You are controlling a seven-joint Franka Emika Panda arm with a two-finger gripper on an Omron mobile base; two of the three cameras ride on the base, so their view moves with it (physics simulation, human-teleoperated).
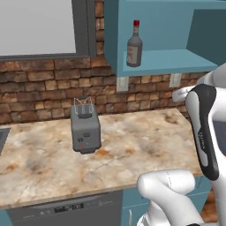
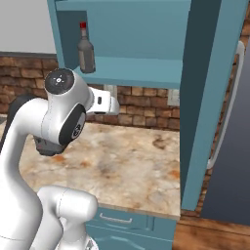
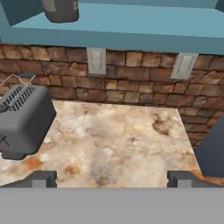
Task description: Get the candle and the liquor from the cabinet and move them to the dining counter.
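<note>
The liquor (image 1: 134, 45) is a dark bottle with a red cap, standing at the left end of the shelf in the teal wall cabinet (image 1: 163, 61). It shows in the right base view as liquor (image 2: 85, 51), and its upper part is cut off by the hand view's top edge as liquor (image 3: 61, 9). The cabinet door (image 2: 207, 97) stands swung open at the right. My gripper (image 3: 112, 178) is open, its fingertips far apart with nothing between them, hovering over the counter below the shelf and right of the bottle. The candle and the dining counter are out of view.
A grey toaster (image 1: 85, 126) stands on the marbled counter (image 1: 145, 137) against a brick wall with two outlets (image 3: 96, 61). A dishwasher front (image 1: 66, 207) sits under the counter. A tall dark appliance (image 2: 234, 146) stands right of the open door.
</note>
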